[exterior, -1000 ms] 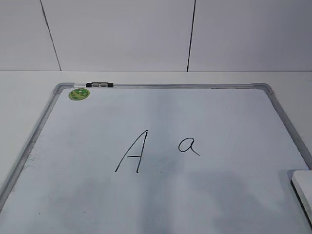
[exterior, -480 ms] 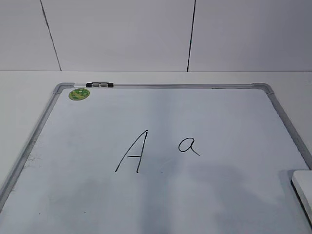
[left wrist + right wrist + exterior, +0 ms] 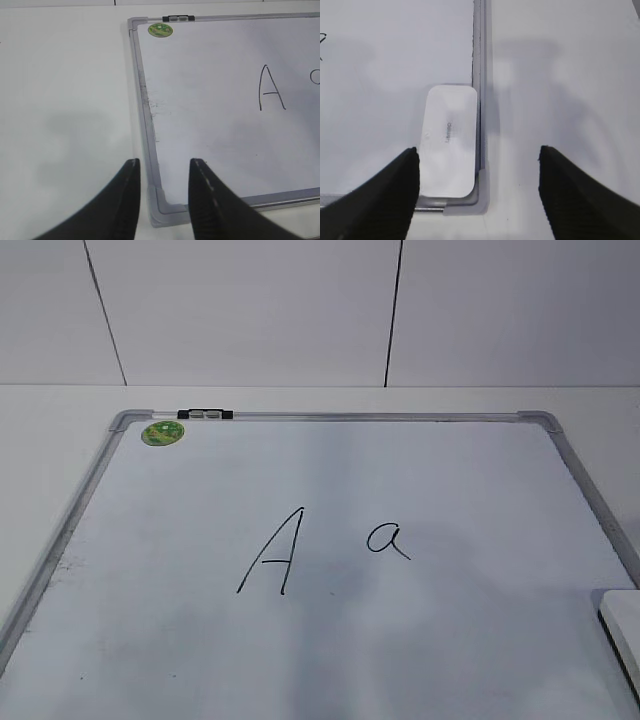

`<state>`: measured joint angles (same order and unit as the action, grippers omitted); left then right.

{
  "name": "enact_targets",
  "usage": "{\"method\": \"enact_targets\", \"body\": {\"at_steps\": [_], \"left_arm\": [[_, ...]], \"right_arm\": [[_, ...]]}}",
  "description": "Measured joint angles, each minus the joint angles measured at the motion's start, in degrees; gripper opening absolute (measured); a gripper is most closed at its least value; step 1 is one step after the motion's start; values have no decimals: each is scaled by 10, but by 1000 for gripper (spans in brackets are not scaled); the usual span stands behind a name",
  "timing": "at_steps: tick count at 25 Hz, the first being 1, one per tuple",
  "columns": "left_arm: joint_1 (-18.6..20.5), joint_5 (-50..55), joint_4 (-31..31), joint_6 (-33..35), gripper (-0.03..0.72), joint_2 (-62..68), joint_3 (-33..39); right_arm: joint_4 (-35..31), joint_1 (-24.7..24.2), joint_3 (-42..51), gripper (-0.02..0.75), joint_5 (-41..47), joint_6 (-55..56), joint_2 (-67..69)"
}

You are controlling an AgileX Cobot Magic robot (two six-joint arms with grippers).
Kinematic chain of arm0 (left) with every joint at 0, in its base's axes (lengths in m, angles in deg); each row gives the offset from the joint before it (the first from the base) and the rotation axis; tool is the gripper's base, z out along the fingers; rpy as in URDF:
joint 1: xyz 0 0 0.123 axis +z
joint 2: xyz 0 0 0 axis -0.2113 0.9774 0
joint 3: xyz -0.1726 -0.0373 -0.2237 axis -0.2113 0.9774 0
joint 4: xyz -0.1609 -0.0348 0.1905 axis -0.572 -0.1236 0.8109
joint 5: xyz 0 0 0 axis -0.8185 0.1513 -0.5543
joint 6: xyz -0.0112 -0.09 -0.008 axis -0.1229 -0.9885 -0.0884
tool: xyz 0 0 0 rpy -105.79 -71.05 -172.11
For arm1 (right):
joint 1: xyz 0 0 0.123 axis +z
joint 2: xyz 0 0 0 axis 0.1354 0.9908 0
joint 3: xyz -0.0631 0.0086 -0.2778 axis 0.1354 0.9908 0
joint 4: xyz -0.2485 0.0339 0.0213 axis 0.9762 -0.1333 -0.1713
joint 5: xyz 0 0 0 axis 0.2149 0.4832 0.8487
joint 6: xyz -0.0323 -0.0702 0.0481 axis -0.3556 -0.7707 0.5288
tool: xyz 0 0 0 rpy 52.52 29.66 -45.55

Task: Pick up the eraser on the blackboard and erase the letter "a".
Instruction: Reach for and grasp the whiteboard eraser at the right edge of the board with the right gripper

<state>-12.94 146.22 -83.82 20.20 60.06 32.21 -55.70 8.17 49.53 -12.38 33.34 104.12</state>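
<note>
Right now I am sitting at the reach step, with nothing lifted yet: my right pincer (image 3: 477, 175) is hanging wide open and empty, and the eraser (image 3: 448, 140) is lying flat just inside the near right corner of the blackboard (image 3: 150, 540), tucked against its frame and off toward the pincer's left finger rather than centred between the two. I judge I am needing to shift left, drop, and close across its short sides. My left pincer (image 3: 162, 172) is idling part-open over the near left corner, holding nothing. Farther up the board, the letter "a" (image 3: 388, 539) is waiting intact beside the capital "A" (image 3: 272, 551).
</note>
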Motion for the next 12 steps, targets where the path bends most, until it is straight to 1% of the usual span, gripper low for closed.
{"method": "enact_targets", "body": {"at_steps": [8, 12], "left_arm": [[0, 0, 0, 0, 245, 0, 0], [0, 0, 0, 0, 244, 0, 0]], "right_arm": [[19, 0, -40, 592, -72, 2, 94], [20, 0, -74, 592, -84, 34, 115]]}}
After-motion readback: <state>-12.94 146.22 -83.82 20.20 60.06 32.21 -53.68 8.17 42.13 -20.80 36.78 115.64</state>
